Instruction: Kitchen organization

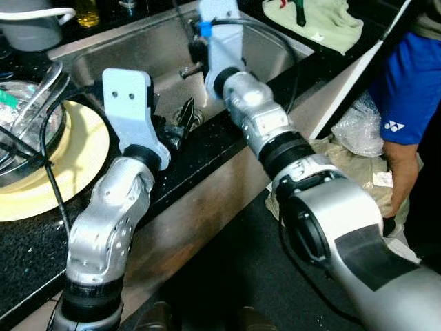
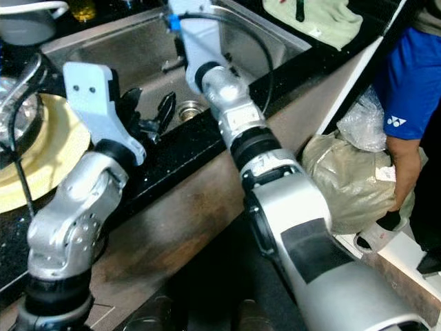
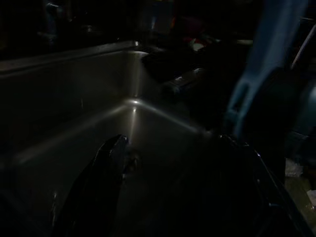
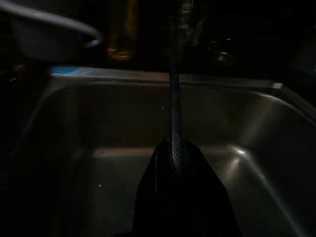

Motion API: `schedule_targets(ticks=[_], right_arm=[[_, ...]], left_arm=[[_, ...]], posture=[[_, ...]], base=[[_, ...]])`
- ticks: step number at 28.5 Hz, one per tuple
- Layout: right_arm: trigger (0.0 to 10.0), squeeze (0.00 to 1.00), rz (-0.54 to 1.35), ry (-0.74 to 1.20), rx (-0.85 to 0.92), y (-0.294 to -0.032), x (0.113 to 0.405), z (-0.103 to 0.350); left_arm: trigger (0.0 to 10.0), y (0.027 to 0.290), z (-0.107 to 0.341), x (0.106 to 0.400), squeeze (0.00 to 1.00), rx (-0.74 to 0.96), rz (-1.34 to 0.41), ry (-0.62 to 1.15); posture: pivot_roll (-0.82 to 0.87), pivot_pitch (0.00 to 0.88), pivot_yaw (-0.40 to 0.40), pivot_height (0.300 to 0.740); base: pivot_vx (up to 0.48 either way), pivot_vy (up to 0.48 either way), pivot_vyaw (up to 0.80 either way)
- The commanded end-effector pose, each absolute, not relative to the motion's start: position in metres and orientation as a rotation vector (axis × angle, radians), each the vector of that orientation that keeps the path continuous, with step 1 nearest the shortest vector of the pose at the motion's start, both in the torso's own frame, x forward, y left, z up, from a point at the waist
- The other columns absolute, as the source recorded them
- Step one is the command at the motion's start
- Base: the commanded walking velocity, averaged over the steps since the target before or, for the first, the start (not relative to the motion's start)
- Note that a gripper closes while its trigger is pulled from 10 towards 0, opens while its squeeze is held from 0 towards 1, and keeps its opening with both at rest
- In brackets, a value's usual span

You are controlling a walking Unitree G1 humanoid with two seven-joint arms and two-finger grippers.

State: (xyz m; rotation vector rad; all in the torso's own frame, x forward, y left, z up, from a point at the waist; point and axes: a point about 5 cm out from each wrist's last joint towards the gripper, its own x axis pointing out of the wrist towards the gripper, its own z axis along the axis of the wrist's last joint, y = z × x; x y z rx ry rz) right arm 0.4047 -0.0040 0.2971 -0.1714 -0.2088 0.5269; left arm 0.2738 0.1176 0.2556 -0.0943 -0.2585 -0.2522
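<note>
Steel sink; right end effector pinching dark thin utensil, top hidden.

Black speckled countertop with inset steel sink. On it: yellow plate at left, green cloth far right.
</note>
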Motion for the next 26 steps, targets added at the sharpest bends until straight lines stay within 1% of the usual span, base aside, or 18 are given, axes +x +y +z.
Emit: schedule_targets(ticks=[1, 2, 3, 4, 6, 11, 12, 13, 14, 15, 17, 18, 21, 23, 24, 26], right_arm=[[10.0, 0.38, 0.546, -0.183, -0.187, 0.0, 0.403, 0.285], [10.0, 0.38, 0.546, -0.183, -0.187, 0.0, 0.403, 0.285], [10.0, 0.92, 0.556, -0.178, -0.185, 0.003, 0.402, 0.282], [10.0, 1.0, 0.556, -0.178, -0.176, 0.005, 0.402, 0.281], [10.0, 1.0, 0.552, -0.181, -0.166, 0.005, 0.402, 0.281], [10.0, 0.98, 0.504, -0.211, -0.121, -0.005, 0.406, 0.293], [10.0, 0.84, 0.49, -0.219, -0.105, -0.01, 0.407, 0.297], [10.0, 0.19, 0.48, -0.225, -0.094, -0.013, 0.409, 0.3], [10.0, 0.19, 0.48, -0.225, -0.094, -0.013, 0.409, 0.3], [10.0, 0.0, 0.471, -0.24, -0.069, -0.018, 0.41, 0.305], [10.0, 0.0, 0.458, -0.27, 0.006, -0.029, 0.412, 0.315], [10.0, 0.0, 0.458, -0.27, 0.006, -0.029, 0.412, 0.315], [10.0, 0.0, 0.515, -0.329, 0.172, -0.042, 0.411, 0.329], [10.0, 0.0, 0.569, -0.375, 0.31, -0.053, 0.41, 0.337], [10.0, 0.0, 0.613, -0.428, 0.405, -0.067, 0.407, 0.342], [10.0, 0.0, 0.626, -0.448, 0.429, -0.072, 0.406, 0.344]], left_arm=[[10.0, 0.116, 0.255, 0.268, 0.0, -0.077, -0.248, -0.249], [10.0, 0.116, 0.255, 0.268, 0.0, -0.077, -0.248, -0.249], [10.0, 0.117, 0.255, 0.266, 0.0, -0.075, -0.24, -0.246], [10.0, 0.118, 0.256, 0.265, 0.0, -0.073, -0.236, -0.248], [10.0, 0.119, 0.257, 0.264, 0.0, -0.069, -0.233, -0.251], [10.0, 0.112, 0.26, 0.26, 0.0, -0.051, -0.264, -0.253], [10.0, 0.11, 0.261, 0.26, 0.0, -0.052, -0.279, -0.256], [10.0, 0.108, 0.261, 0.259, 0.0, -0.054, -0.29, -0.258], [10.0, 0.108, 0.261, 0.259, 0.0, -0.054, -0.29, -0.258], [10.0, 0.104, 0.263, 0.258, 0.0, -0.063, -0.325, -0.266], [10.0, 0.092, 0.267, 0.255, 0.0, -0.076, -0.423, -0.286], [10.0, 0.092, 0.267, 0.255, 0.0, -0.076, -0.423, -0.286], [10.0, 0.075, 0.272, 0.248, 0.0, -0.098, -0.563, -0.316], [10.0, 0.069, 0.272, 0.245, 0.0, -0.103, -0.601, -0.316], [10.0, 0.067, 0.27, 0.244, 0.0, -0.104, -0.62, -0.305], [10.0, 0.066, 0.268, 0.244, 0.0, -0.099, -0.629, -0.301]], posture=[[0.15, 0.164, -0.1, 0.74], [0.15, 0.164, -0.1, 0.74], [0.15, 0.164, -0.101, 0.74], [0.15, 0.163, -0.101, 0.74], [0.15, 0.163, -0.1, 0.74], [0.14, 0.156, -0.094, 0.74], [0.14, 0.154, -0.093, 0.74], [0.14, 0.154, -0.091, 0.74], [0.14, 0.154, -0.091, 0.74], [0.13, 0.151, -0.087, 0.74], [0.12, 0.147, -0.078, 0.74], [0.12, 0.147, -0.078, 0.74], [0.11, 0.141, -0.069, 0.74], [0.11, 0.134, -0.06, 0.74], [0.1, 0.129, -0.055, 0.74], [0.1, 0.128, -0.053, 0.74]], base=[[0.0, 0.0, 0.0], [0.0, 0.0, 0.0], [0.0, 0.0, 0.0], [0.0, 0.0, 0.0], [0.0, 0.0, 0.0], [0.0, 0.0, 0.0], [0.0, 0.0, 0.0], [0.0, 0.0, 0.0], [0.0, 0.0, 0.0], [0.0, 0.0, 0.0], [0.0, 0.0, 0.0], [0.0, 0.0, 0.0], [0.0, 0.0, 0.0], [0.0, 0.0, 0.0], [0.0, 0.0, 0.0], [0.0, 0.0, 0.0]])
